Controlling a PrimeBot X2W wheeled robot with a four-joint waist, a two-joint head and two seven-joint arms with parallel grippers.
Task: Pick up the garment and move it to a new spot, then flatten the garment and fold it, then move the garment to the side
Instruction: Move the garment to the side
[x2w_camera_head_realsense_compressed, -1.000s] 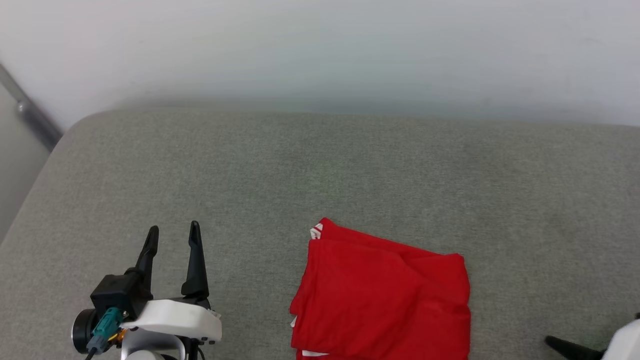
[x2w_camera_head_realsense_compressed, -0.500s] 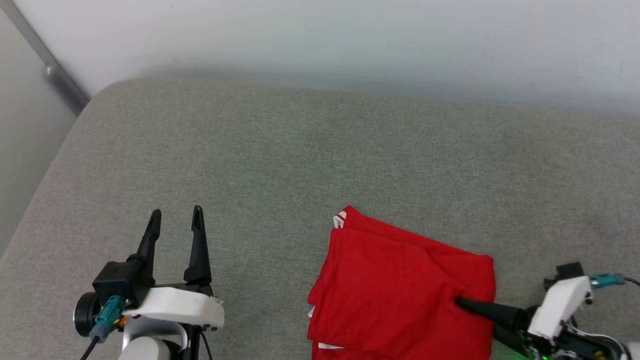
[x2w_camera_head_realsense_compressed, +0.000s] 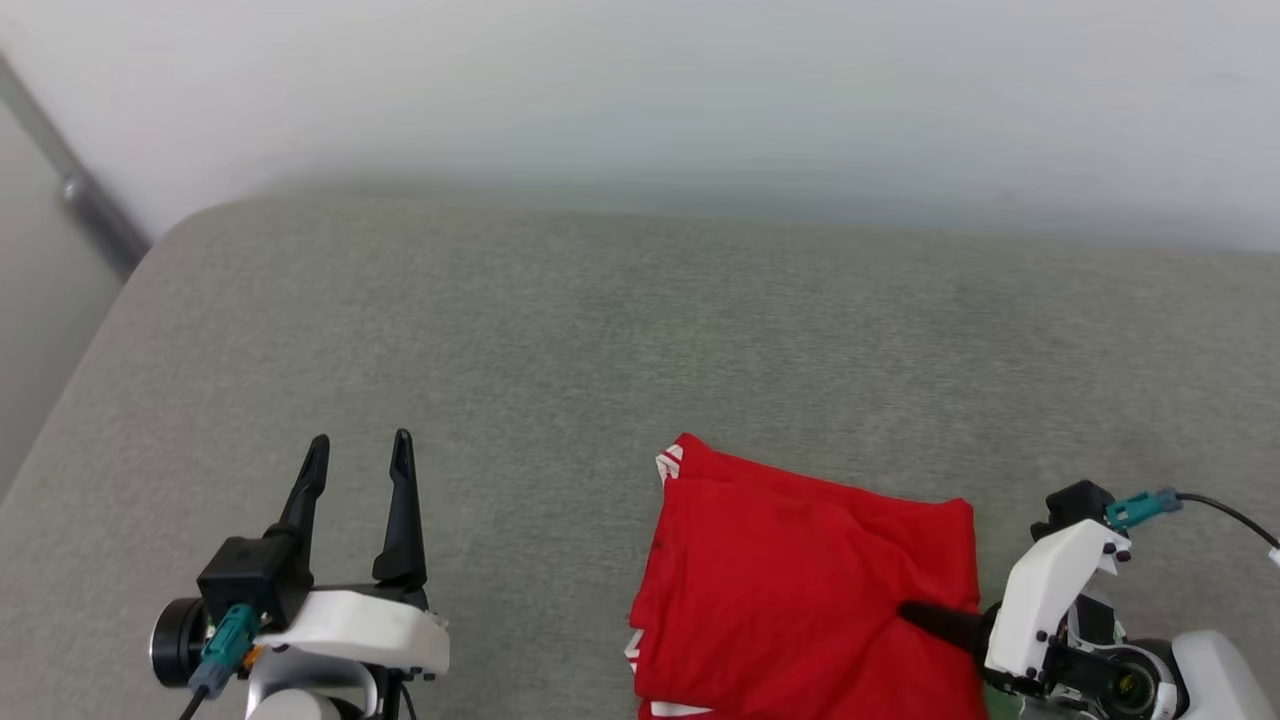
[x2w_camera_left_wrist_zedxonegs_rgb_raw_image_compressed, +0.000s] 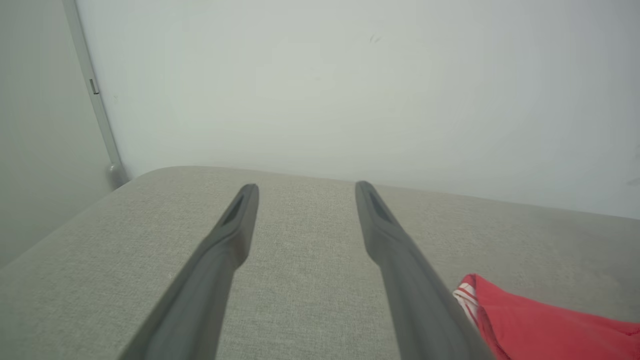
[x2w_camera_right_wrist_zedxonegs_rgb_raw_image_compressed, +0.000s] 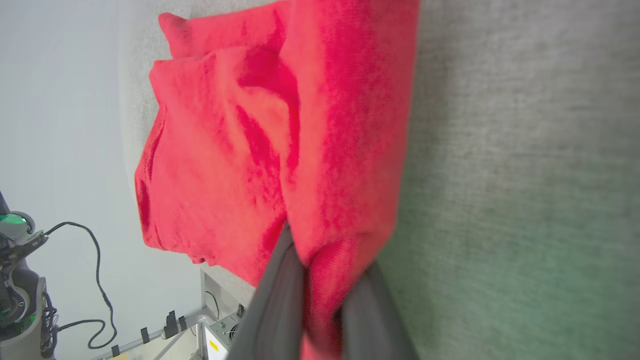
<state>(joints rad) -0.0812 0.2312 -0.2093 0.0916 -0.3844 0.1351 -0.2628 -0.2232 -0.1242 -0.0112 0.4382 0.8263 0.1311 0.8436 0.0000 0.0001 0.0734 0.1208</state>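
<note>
On the cushion (x2w_camera_head_realsense_compressed: 600, 330), the right claw (x2w_camera_head_realsense_compressed: 918, 617) grips one folded garment (x2w_camera_head_realsense_compressed: 790, 580).

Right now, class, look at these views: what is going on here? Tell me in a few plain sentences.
The robot is handling a folded red garment that lies on a grey surface. Its right end effector is shut on the garment's right edge, with cloth pinched between the fingers. The left end effector is open over bare surface, apart from the garment. The fold looks done, so moving it aside is probably next.
</note>
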